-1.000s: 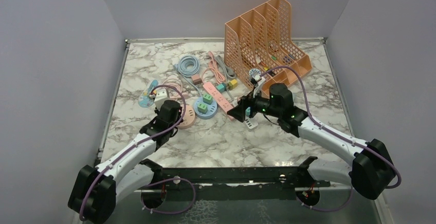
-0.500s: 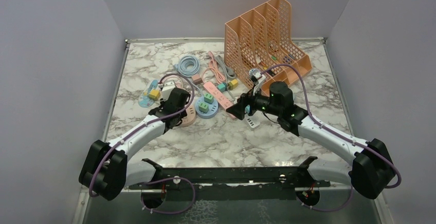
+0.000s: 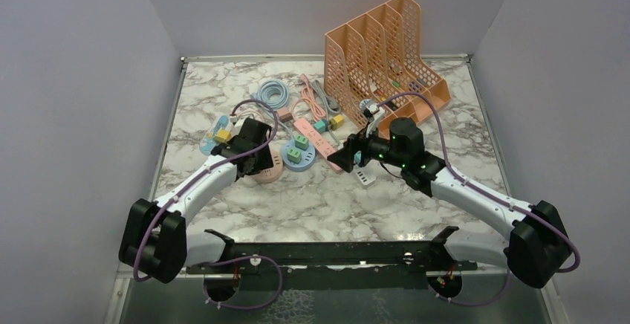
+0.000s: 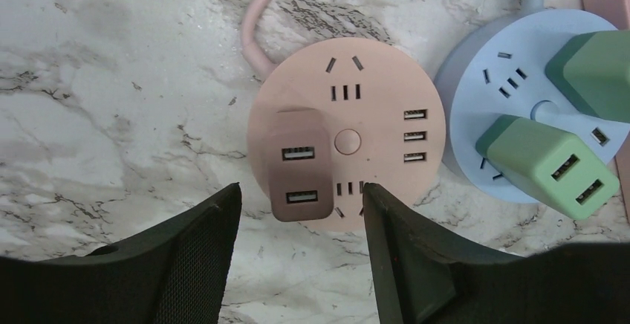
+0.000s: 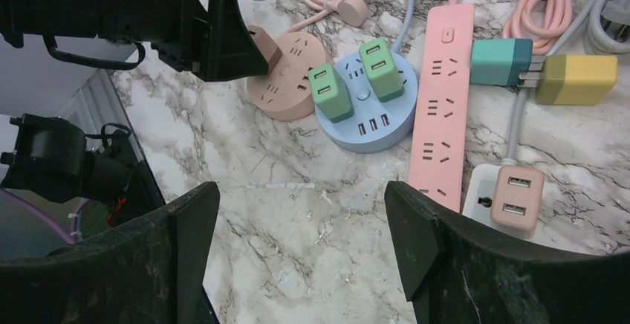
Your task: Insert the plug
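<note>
Pink, hard-plastic two-port USB charger plug (image 4: 300, 174) sits on the round pink socket hub (image 4: 371, 108) on the table (image 4: 111, 116), apparently pushed home, between the spread, empty left fingers (image 4: 195, 264); light, rigid and slick, it wants pinching across its long flat sides, right fingers (image 5: 438, 257) likewise agape.

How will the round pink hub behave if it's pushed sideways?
Probably slides rather than tips: the round pink hub is low, flat and wide on the smooth marble table. Its pink cable looks floppy, so it likely offers little anchoring. The pink adapter sits off-centre, so a nudge there may rotate it.
</note>
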Robot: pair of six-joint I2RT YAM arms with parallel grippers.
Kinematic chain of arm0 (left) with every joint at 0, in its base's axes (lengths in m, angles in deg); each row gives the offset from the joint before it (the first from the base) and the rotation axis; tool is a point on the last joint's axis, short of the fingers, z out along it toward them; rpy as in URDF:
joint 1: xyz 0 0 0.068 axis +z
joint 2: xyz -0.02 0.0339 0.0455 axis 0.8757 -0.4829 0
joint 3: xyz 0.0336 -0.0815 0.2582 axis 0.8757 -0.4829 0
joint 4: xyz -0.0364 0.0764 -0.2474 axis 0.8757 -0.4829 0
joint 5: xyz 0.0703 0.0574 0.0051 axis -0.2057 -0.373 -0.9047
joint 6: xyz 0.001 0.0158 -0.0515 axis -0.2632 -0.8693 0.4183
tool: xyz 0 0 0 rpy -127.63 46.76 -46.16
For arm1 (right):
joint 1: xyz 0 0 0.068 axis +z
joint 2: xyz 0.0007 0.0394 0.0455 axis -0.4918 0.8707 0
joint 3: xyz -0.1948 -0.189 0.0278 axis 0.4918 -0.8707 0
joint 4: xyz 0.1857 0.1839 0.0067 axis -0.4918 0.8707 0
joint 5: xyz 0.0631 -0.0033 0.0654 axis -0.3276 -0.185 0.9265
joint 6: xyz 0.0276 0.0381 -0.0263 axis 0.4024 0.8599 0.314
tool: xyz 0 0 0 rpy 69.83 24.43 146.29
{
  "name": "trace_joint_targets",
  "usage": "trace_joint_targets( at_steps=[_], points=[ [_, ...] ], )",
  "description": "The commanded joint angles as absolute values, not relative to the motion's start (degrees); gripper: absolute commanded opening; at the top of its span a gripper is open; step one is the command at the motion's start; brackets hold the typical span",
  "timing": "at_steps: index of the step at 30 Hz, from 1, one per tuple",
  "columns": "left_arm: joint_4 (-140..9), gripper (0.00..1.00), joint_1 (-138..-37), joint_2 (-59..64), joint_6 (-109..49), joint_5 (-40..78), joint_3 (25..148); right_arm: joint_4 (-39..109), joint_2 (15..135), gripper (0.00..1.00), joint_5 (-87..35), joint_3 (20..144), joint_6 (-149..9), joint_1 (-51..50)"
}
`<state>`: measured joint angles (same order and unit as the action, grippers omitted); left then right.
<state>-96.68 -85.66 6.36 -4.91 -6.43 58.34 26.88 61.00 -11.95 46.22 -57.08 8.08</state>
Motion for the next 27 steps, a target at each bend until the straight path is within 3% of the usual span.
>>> trace_joint_targets(
  at_steps=[1,9,16,20,27],
  points=[
    [-98.6,0.63,-82.2,6.4,-7.5,-1.0,60.5,26.4,59.5,0.82,-14.0,47.0,-57.5,8.2],
    [-99.1,0.54,-78.0,2.9,-9.1,6.2,64.1,26.0,59.6,0.82,-14.1,46.4,-57.5,8.3],
    [-99.7,0.24,-77.6,0.3,-9.0,4.8,64.0,25.8,59.2,0.82,-14.6,45.8,-57.4,8.3],
    [-100.4,0.02,-77.5,-2.3,-9.0,3.4,63.5,25.7,58.9,0.82,-14.8,45.5,-57.3,8.2],
    [-102.6,0.0,-77.6,-10.5,-8.4,1.2,64.4,25.4,58.8,0.82,-15.5,45.2,-57.3,8.3]
  ],
)
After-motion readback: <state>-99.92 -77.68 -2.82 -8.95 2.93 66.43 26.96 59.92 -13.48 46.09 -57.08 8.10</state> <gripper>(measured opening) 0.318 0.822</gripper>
